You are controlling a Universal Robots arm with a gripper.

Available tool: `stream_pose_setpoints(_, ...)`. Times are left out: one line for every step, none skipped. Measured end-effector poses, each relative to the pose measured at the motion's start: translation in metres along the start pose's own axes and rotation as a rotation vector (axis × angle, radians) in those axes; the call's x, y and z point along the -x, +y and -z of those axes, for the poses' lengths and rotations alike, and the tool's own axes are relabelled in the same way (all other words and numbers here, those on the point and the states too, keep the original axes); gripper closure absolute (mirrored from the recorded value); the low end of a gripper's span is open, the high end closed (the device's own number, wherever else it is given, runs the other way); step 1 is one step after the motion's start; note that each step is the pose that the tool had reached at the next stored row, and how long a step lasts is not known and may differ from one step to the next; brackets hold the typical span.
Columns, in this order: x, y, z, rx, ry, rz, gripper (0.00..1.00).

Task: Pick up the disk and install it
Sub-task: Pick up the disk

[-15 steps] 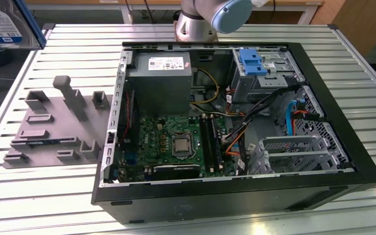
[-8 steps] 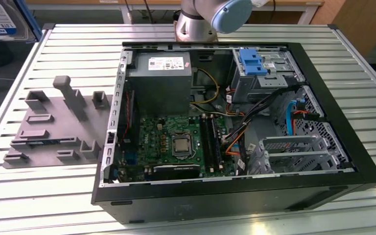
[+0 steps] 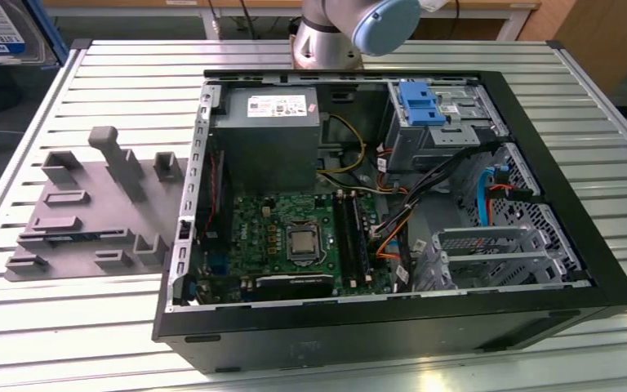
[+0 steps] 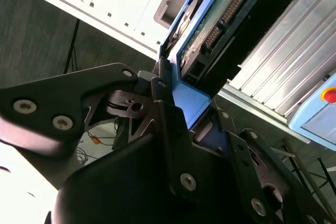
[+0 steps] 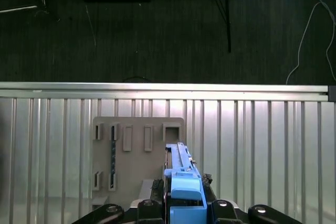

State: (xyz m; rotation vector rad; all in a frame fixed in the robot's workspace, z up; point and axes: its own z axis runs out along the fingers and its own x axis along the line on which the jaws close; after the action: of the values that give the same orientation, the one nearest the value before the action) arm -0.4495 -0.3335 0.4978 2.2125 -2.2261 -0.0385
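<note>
Closest to the lens, the pincer (image 4: 177,95) is pressed together on the disk (image 4: 210,24). Its black fingers (image 4: 163,103) pinch the blue bracket (image 4: 193,106) at one end, and the green circuit side with its connector row points away from the wrist. In the first wrist view the pincer (image 5: 181,211) carries the disk (image 5: 180,163) edge-on, hanging free in the air and touching nothing else.

Under it in that view lies the grey fixture block (image 5: 139,140) on the ribbed metal table (image 5: 262,145), well apart from the disk. In the exterior view the fixture block (image 3: 85,212) has all its slots empty but one, which holds a thin dark module. So the pick-up seems done, and the work stands at the carrying part, with the install not yet made.

Farther off on the table (image 3: 74,310) the open computer case (image 3: 562,192) lies on its side, and the arm (image 3: 341,33) rises behind it. A silver drive cage (image 3: 499,253) sits at the exterior view's right, among cables. Judging from this, the install calls for turning the disk square to a cage opening and keeping it clear of the orange and blue cables (image 3: 395,233) nearby.
</note>
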Motion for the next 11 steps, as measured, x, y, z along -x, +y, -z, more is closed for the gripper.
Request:
stream_pose_setpoints(0.0,0.0,0.0,0.0,0.0,0.0,0.64)
stream_pose_setpoints(0.0,-0.0001,0.0,0.0,0.0,0.0,0.64)
stream_pose_setpoints(0.0001,-0.0004,0.0,-0.0001,0.0,0.0,0.64)
stream_pose_setpoints(0.0,-0.0017,0.0001,0.0001,0.0001,0.0,0.64)
stream_pose_setpoints(0.0,-0.0035,0.0002,0.0001,0.0001,0.0,0.64)
stream_pose_setpoints(0.0,-0.0053,0.0002,0.0,0.0,0.0,0.64)
stream_pose_setpoints(0.0001,-0.0074,0.0001,-0.0001,0.0,0.0,0.64)
stream_pose_setpoints(0.0001,-0.0095,0.0003,0.0001,0.0001,0.0,0.64)
stream_pose_setpoints(0.0001,-0.0113,0.0003,0.0001,0.0,0.0,0.64)
stream_pose_setpoints(0.0001,-0.0132,0.0003,0.0001,0.0,0.0,0.64)
stream_pose_setpoints(0.0001,-0.0151,0.0004,0.0001,0.0,0.0,0.64)
